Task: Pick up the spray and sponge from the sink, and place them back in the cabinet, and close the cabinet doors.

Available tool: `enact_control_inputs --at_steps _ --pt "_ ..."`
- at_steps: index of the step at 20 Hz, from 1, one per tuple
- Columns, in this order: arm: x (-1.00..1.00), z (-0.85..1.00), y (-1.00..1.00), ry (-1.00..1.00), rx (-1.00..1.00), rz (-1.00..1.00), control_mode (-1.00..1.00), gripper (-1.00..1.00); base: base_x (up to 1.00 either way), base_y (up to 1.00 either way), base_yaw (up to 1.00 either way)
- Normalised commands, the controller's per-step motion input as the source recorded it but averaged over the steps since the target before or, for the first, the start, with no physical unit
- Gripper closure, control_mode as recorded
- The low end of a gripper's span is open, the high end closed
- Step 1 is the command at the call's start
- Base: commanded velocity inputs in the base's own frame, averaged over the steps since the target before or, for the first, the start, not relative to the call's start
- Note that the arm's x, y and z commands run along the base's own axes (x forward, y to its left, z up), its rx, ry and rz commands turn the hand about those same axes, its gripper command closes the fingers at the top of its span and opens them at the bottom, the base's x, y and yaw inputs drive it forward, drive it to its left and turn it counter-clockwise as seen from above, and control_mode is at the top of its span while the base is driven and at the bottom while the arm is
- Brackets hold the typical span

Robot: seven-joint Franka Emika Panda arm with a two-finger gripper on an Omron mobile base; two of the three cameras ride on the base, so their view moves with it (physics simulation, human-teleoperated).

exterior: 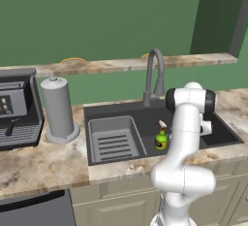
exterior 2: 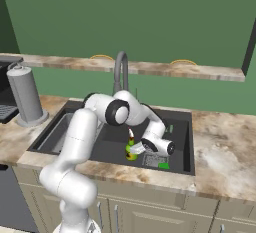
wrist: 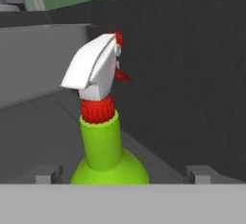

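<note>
Spray (wrist: 102, 141): one lime-green bottle, standing upright on the floor of the sink (exterior: 140, 116), long axis vertical. In the hand view its white trigger nozzle with red collar sits on top, the nozzle pointing to the right of that picture. In the left base view it stands just right of the ribbed tray (exterior: 114, 140); in the right base view it stands near the basin's front wall.

Sponge (exterior 2: 163, 165): one, small and green, lying flat on the basin floor near the front wall, just right of the bottle and apart from it.

Arm: one white arm, rising from the base, bent over the counter edge and reaching down into the basin.

Gripper (wrist: 122, 174): low in the sink, level with the bottle's shoulder. Two finger tips stand far apart, one on each side of the bottle; jaws fully spread and holding nothing. Whether the tips touch the bottle cannot be told.

Faucet (exterior: 154, 74): one, tall and curved, behind the basin.

Paper towel roll (exterior: 58, 106): one, upright on the counter (exterior: 43, 164), left of the sink.

Coffee machine (exterior: 17, 108): one, at far left.
</note>
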Motion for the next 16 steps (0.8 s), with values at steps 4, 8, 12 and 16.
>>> enact_control_inputs --at_steps 4,8,12,16 --pt "0.00 0.00 0.00 0.00 0.00 0.05 -1.00 -1.00 0.00 0.00 0.00" --pt "0.01 0.00 0.02 0.00 0.00 0.04 -1.00 -1.00 0.00 0.00 0.00" --pt "0.03 0.00 0.07 0.00 0.00 0.04 -1.00 -1.00 0.00 0.00 0.00" --pt "0.06 0.00 0.11 0.00 0.00 0.02 -1.00 -1.00 0.00 0.00 0.00"
